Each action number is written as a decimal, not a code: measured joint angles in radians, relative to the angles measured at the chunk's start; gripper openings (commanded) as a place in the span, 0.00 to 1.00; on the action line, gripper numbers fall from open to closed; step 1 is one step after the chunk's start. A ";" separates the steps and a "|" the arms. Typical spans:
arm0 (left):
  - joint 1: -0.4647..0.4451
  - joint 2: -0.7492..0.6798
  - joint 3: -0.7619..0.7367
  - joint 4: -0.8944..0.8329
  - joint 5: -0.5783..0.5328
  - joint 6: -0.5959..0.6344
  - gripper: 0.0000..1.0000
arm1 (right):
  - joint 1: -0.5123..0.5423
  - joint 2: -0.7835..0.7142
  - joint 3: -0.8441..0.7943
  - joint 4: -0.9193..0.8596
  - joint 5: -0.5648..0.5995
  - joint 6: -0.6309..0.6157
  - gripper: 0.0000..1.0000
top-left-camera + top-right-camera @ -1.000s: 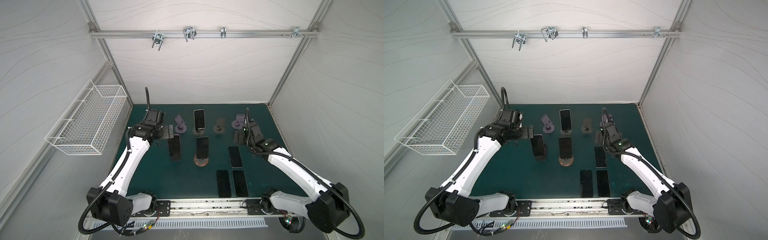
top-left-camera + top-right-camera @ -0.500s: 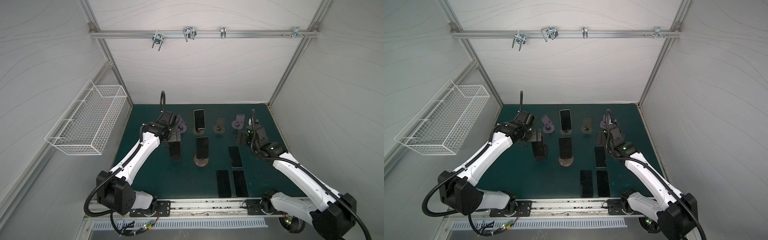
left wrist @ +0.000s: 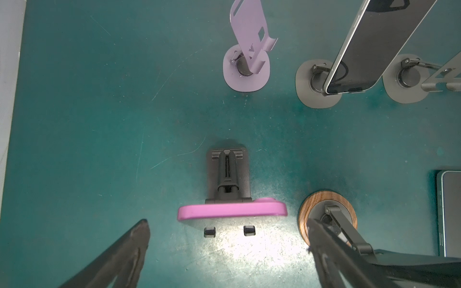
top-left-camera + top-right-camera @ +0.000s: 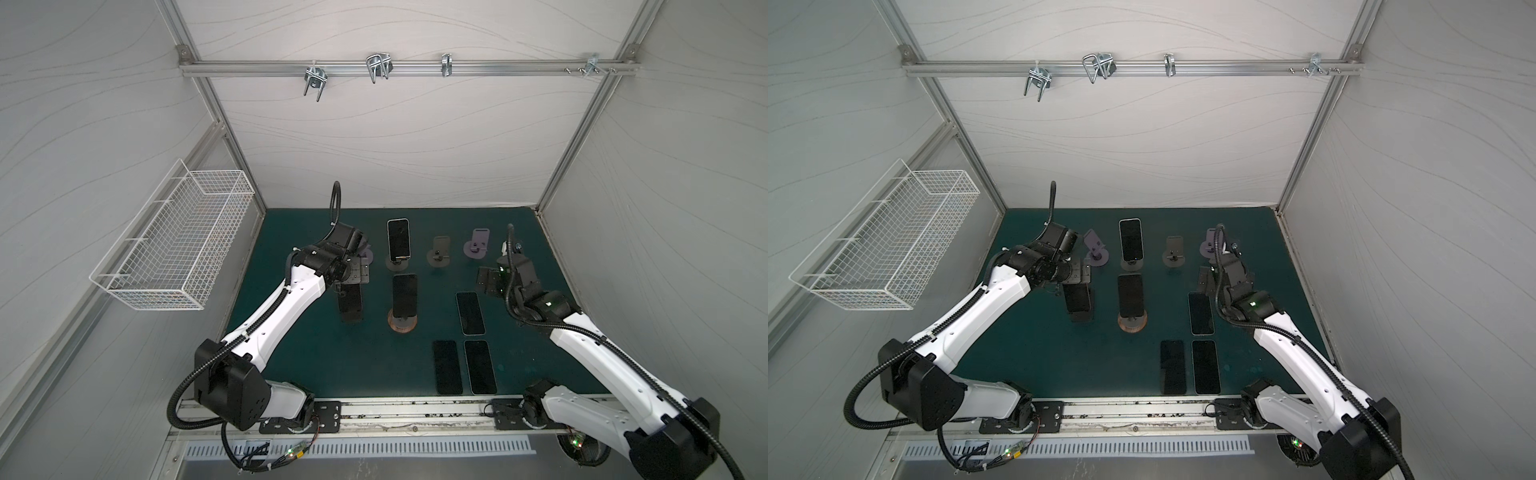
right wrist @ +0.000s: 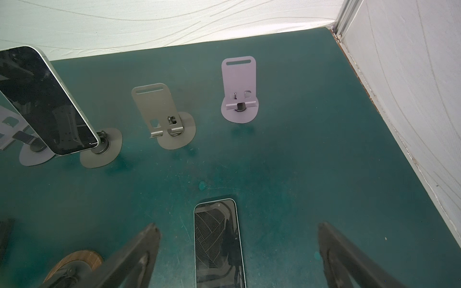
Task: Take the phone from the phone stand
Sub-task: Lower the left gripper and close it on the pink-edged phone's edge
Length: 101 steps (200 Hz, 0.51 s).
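Left wrist view looks down on the pink phone (image 3: 232, 212), seen edge-on as it leans on the black stand (image 3: 228, 174), with 2 small lips of the stand showing just in front of it. The left gripper (image 3: 227, 223) hangs above it, jaws spread wide and holding nothing. Its 2 fingers (image 3: 129, 246) frame the phone from either end. The phone lies in the gap between the tips, roughly centred, and a strip of bare mat (image 3: 87, 124) shows between each tip and the nearer end of the phone, so neither finger touches it. In both top views the pink phone stands on the left part of the mat, in the nearer row of stands. It is just beside the middle phone (image 4: 405, 295) on the wood stand (image 4: 402, 328), and the left gripper sits over its upper, far end. The right gripper (image 5: 238, 225) is well apart from it on the right side, also spread wide and empty. It hovers over a flat phone (image 5: 217, 241) that lies screen up on the mat between its tips, touching neither.
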 measured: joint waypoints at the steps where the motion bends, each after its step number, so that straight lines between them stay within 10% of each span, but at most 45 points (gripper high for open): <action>1: 0.000 0.001 0.000 0.000 0.000 0.000 1.00 | 0.000 0.000 0.000 0.000 0.000 0.000 0.99; 101: 0.000 0.042 -0.059 0.045 0.060 0.000 1.00 | -0.007 -0.007 -0.003 0.003 0.003 -0.025 0.99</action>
